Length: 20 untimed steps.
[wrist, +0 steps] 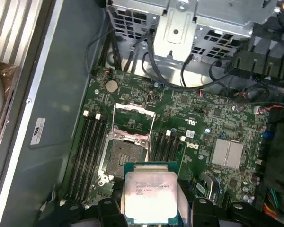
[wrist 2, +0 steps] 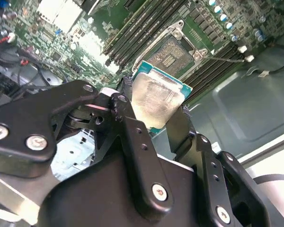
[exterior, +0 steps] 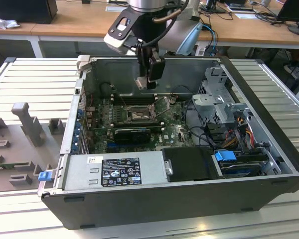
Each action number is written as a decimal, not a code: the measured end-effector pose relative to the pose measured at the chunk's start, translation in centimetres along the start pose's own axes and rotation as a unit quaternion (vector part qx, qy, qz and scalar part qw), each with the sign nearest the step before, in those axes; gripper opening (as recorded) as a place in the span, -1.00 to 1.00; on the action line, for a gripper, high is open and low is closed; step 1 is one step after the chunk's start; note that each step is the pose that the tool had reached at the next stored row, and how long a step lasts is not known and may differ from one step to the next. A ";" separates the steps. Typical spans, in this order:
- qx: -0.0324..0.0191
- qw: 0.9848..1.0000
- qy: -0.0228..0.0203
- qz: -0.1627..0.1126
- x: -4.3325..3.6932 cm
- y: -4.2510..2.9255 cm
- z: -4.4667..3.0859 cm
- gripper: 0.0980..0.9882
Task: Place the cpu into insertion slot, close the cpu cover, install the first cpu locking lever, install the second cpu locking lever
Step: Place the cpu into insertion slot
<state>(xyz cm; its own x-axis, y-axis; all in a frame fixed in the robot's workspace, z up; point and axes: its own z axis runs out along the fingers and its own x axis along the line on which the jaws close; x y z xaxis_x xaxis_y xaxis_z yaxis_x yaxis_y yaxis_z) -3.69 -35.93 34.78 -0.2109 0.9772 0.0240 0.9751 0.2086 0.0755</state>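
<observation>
My gripper (exterior: pixel 144 82) hangs inside the open computer case (exterior: pixel 154 199), above the motherboard. It is shut on the cpu (wrist: pixel 150 194), a flat square chip with a pale metal top and a green edge, held by two opposite sides between the black fingers (wrist 2: pixel 128 111). In both wrist views the insertion slot (wrist: pixel 123 155) lies bare beneath the chip and slightly offset from it. The cpu cover (wrist: pixel 132 107) stands swung open off the slot, a thin metal frame. A thin wire locking lever (wrist 2: pixel 225 59) sticks out beside the insertion slot (wrist 2: pixel 173 49).
Long black memory slots (wrist: pixel 87 151) flank the socket on both sides. A silver drive cage (exterior: pixel 219 99) with cables fills the exterior view's right of the case. The power supply (exterior: pixel 114 172) sits along the near wall. Grey fixtures (exterior: pixel 25 119) stand on the slatted table.
</observation>
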 end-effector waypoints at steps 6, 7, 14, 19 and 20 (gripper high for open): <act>-0.001 1.000 -0.002 0.028 0.00 -0.01 0.20 -0.03; -0.001 1.000 -0.002 0.029 -0.01 -0.01 0.27 -0.03; -0.001 1.000 -0.002 0.031 -0.03 0.05 0.60 -0.03; -0.001 0.999 -0.003 0.033 -0.04 0.03 0.77 -0.03; -0.001 0.999 -0.003 0.033 -0.04 0.03 0.79 -0.03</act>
<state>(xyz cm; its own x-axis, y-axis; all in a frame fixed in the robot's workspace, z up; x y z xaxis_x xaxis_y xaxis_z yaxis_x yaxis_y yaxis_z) -3.59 -35.93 33.99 -0.1449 0.9892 0.0239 0.9869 0.1428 0.0754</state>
